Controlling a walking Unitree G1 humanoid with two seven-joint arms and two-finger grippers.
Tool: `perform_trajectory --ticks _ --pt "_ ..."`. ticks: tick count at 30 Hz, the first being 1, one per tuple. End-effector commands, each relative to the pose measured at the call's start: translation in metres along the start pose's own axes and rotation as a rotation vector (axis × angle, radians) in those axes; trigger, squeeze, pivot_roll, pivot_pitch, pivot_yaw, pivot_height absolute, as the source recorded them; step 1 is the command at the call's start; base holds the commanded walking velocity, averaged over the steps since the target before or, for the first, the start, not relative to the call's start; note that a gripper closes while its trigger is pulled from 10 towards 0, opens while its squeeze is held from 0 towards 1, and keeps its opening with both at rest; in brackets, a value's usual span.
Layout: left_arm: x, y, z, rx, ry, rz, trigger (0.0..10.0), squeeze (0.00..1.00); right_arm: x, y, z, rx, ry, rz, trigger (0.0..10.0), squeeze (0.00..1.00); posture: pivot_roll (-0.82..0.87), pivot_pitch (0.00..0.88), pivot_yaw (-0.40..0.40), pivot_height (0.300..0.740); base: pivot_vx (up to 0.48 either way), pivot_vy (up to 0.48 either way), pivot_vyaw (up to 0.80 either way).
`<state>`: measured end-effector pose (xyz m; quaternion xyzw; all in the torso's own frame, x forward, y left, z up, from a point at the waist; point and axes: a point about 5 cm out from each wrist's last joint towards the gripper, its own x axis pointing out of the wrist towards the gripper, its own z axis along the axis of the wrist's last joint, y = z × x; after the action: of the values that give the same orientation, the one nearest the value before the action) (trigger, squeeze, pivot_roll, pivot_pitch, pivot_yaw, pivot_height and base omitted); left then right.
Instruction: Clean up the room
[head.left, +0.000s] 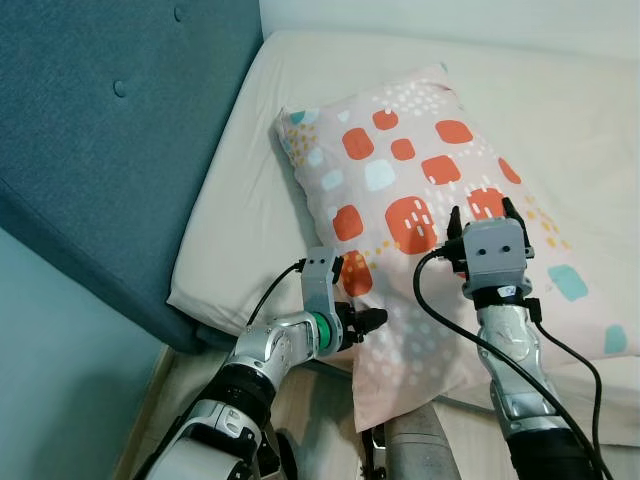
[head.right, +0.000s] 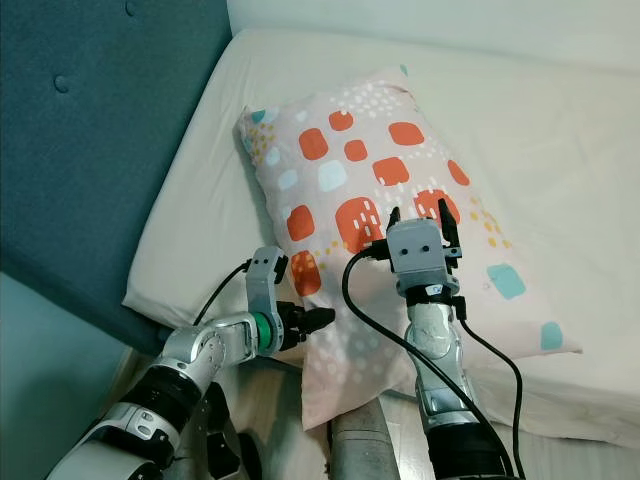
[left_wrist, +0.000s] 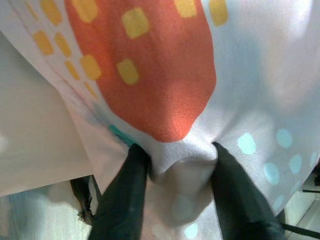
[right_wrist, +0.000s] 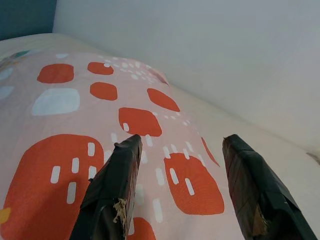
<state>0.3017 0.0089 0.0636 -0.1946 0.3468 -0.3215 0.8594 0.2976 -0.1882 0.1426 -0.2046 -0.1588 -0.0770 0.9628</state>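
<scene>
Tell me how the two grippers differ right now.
The left gripper is pinching a fold of the pillow at its near edge; the right gripper is open, gripping nothing. The left reaches in sideways; the right points forward over the pillow's top. Both have black fingers.

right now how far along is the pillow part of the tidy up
Done: the pink pillow with orange squares lies on the cream mattress. In hand: the left claw pinches fabric at its near edge, which overhangs the mattress; the right claw hovers open over it. Left: squaring it against the teal headboard.
</scene>
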Motion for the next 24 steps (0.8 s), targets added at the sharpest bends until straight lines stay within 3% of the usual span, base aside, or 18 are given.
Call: perform_trajectory --ticks 1,7,10,11,12,15,24 --pt "0.029 -0.089 -0.009 -0.056 0.025 -0.225 0.0 0.0 -0.003 0.0 -0.006 0.006 0.032 0.0 10.0 0.0 -0.13 0.152 0.105 0.62 0.0 0.0 0.0" --pt "0.025 -0.078 0.001 -0.069 -0.005 -0.175 0.0 0.0 -0.003 0.0 -0.007 0.005 0.033 -0.002 10.0 0.0 -0.12 0.152 0.105 0.62 0.0 0.0 0.0" --pt "0.018 -0.067 0.017 -0.013 -0.078 -0.099 0.0 0.0 -0.001 -0.001 -0.006 0.002 0.03 -0.005 10.0 0.0 -0.12 0.153 0.103 0.62 0.0 0.0 0.0" --pt "0.007 -0.056 0.038 0.076 -0.18 -0.002 0.0 0.0 0.0 -0.002 -0.005 -0.001 0.025 -0.007 10.0 0.0 -0.12 0.152 0.102 0.62 0.0 0.0 0.0" --pt "0.007 -0.056 0.038 0.076 -0.18 -0.002 0.0 0.0 0.0 -0.002 -0.005 -0.001 0.025 -0.007 10.0 0.0 -0.12 0.152 0.102 0.62 0.0 0.0 0.0" --pt "-0.009 -0.039 0.065 0.091 -0.285 0.112 0.0 0.0 0.001 -0.004 -0.006 -0.007 0.028 -0.014 10.0 0.0 -0.11 0.151 0.101 0.62 0.0 0.0 0.0" --pt "-0.035 -0.016 0.093 0.086 -0.407 0.227 0.0 0.0 0.003 -0.007 -0.01 -0.012 0.039 -0.019 10.0 0.0 -0.1 0.146 0.096 0.62 0.0 0.0 0.0"
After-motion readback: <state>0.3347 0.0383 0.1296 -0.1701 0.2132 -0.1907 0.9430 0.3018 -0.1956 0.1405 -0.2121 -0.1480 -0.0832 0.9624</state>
